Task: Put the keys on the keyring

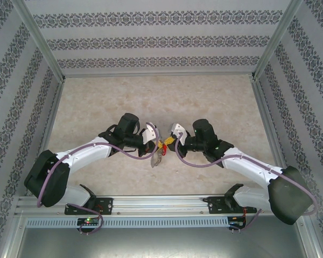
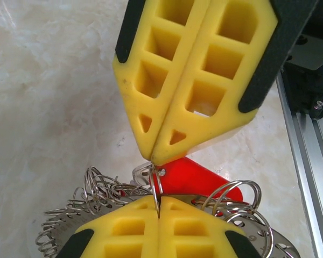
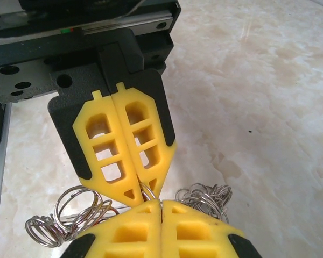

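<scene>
My two grippers meet tip to tip above the table's middle. My left gripper [image 2: 159, 208] is shut on a thin upright silver ring of the keyring [image 2: 97, 196], whose many small rings fan out behind its fingers. My right gripper [image 3: 161, 203] is shut, and from the left wrist its fingertips [image 2: 153, 156] pinch the top of that ring right by a solid red key [image 2: 202, 180]. The ring crosses the key's silver end. From above, the keyring [image 1: 157, 157] hangs just below my left gripper [image 1: 160, 145], with my right gripper [image 1: 169, 141] facing it. Small rings [image 3: 204, 196] show on both sides of the pinch.
The marble-patterned tabletop [image 1: 151, 97] stretches out beyond the arms. An aluminium rail [image 1: 161, 203] carrying both bases runs along the near edge. Patterned walls [image 1: 21, 107] close in the left, right and back sides.
</scene>
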`<action>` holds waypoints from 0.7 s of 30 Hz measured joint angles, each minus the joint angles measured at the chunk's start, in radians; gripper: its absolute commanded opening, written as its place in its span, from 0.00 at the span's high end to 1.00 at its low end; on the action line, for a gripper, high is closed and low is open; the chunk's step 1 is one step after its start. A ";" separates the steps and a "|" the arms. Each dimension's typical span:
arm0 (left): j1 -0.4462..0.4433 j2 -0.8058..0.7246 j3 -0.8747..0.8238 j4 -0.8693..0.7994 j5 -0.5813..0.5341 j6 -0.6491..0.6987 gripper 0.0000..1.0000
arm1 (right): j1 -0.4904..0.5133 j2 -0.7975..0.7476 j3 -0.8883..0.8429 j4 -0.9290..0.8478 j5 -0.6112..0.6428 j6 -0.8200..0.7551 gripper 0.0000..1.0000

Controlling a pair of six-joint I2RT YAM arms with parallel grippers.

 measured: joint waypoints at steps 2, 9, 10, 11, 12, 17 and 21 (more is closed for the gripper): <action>0.000 0.000 -0.008 0.015 -0.001 0.000 1.00 | 0.000 -0.002 -0.001 0.000 0.000 0.005 1.00; -0.006 0.000 -0.059 0.099 -0.019 -0.024 0.92 | 0.026 -0.002 0.005 -0.016 0.022 0.005 1.00; -0.006 0.000 -0.065 0.113 -0.019 -0.029 0.90 | 0.027 -0.002 0.008 -0.021 0.024 0.005 1.00; -0.006 0.000 -0.071 0.127 -0.020 -0.035 0.90 | 0.031 -0.002 0.012 -0.027 0.027 0.004 1.00; -0.007 0.000 -0.074 0.137 -0.023 -0.042 0.90 | 0.031 -0.002 0.017 -0.032 0.031 0.004 1.00; -0.006 0.000 -0.089 0.167 -0.042 -0.064 0.78 | 0.031 -0.013 0.033 -0.045 0.049 0.002 1.00; -0.006 -0.001 -0.094 0.173 -0.050 -0.075 0.74 | 0.031 -0.016 0.042 -0.047 0.050 0.002 1.00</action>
